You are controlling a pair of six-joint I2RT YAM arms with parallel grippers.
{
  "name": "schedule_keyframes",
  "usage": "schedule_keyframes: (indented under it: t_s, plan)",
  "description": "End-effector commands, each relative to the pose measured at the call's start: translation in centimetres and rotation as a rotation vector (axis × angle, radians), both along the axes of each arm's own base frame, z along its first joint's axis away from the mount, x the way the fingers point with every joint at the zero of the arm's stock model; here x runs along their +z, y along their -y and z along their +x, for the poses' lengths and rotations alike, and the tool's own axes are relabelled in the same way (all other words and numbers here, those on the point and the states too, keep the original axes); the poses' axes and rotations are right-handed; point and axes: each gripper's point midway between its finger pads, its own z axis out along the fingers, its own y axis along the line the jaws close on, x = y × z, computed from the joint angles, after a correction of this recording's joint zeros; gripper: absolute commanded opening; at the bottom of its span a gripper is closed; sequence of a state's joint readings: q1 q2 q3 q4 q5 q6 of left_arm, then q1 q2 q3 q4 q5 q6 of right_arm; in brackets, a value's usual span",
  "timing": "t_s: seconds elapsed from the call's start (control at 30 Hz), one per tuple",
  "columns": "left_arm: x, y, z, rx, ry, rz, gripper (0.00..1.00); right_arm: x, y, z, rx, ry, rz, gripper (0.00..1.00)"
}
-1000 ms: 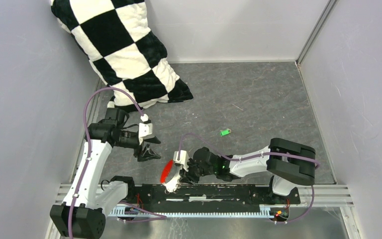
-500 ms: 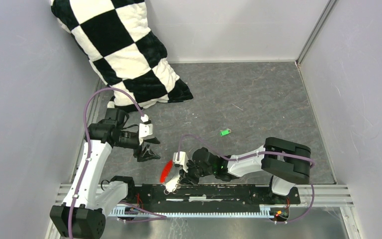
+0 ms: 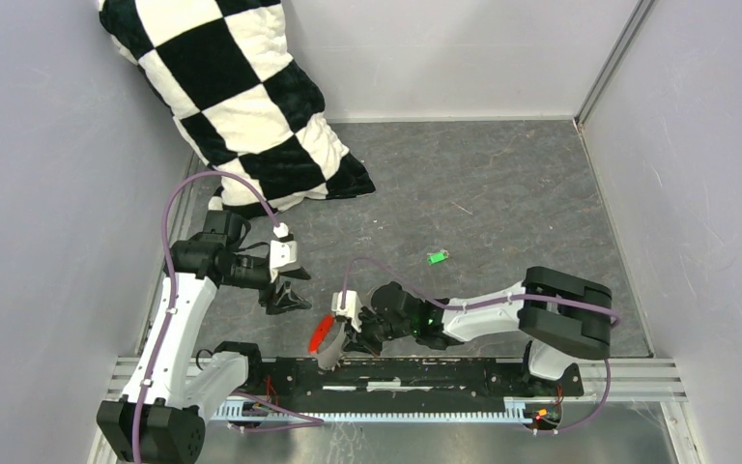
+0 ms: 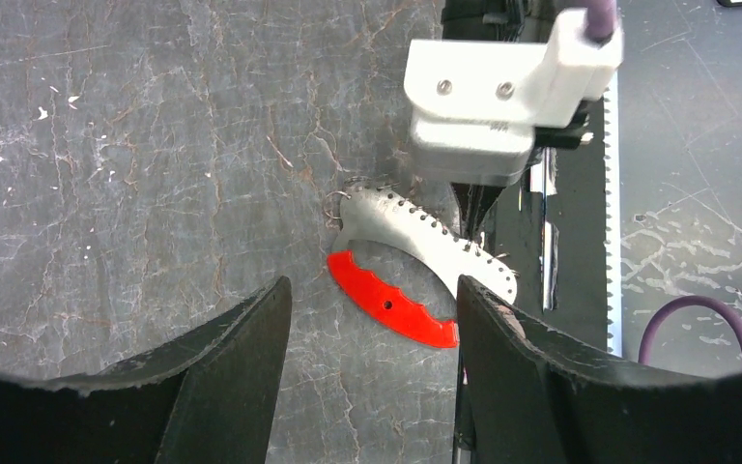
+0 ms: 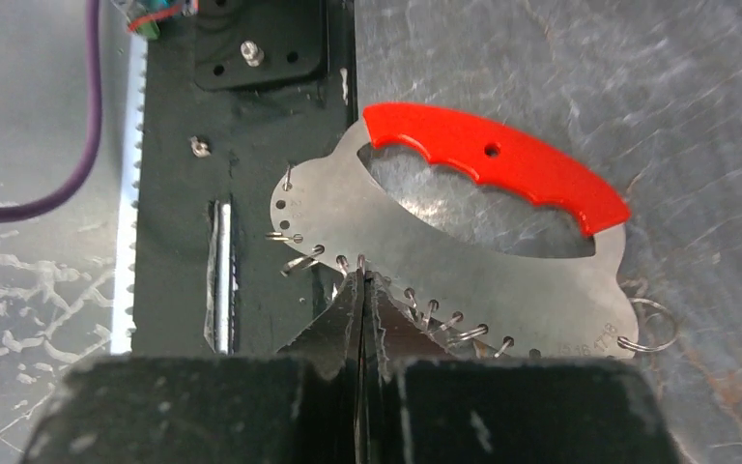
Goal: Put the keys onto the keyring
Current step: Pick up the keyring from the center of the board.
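right gripper (image 5: 362, 282): fingers pressed together on the toothed metal edge of the keyring (image 5: 502, 266), held partly over the black rail (image 5: 251, 116) | left gripper (image 3: 288, 298): fingers spread, positioned near the keyring | green-headed key (image 3: 436, 257): laid on the table (image 3: 512, 184), well apart

Keyring (image 5: 502, 169): red tag, silvery plate and rings. Key (image 3: 436, 257) beyond keyring: bright green head. Pillow (image 3: 242, 97) far-left of keyring: black-white checks; mat (image 3: 502, 184) marbled grey.

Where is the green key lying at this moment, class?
In the top view, the green key lies alone near the middle of the table, beyond the right gripper, which pinches the keyring.
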State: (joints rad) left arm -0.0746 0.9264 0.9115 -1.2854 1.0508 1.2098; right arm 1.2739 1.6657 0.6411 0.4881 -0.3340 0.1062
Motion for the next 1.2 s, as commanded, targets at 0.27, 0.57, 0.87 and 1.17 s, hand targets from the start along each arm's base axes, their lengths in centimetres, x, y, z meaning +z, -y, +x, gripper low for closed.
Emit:
schedule_keyframes:
  t_s: [0.27,0.57,0.87,1.17]
  plan:
    - [0.9,0.5,-1.7,-0.122,0.020,-0.032,0.75,13.3,-3.2,3.4,-0.053,0.204,0.257,0.01]
    - [1.5,1.1,-1.8,-0.169,0.073,-0.072,0.69,19.9,-4.1,4.9,-0.043,0.331,0.335,0.00]
    - [2.9,1.5,-1.7,-0.167,0.076,-0.099,0.57,21.8,-4.2,5.2,-0.028,0.383,0.348,0.00]
    - [3.3,1.9,-2.2,-0.160,0.034,-0.130,0.40,22.3,-4.3,5.7,-0.028,0.408,0.347,0.00]
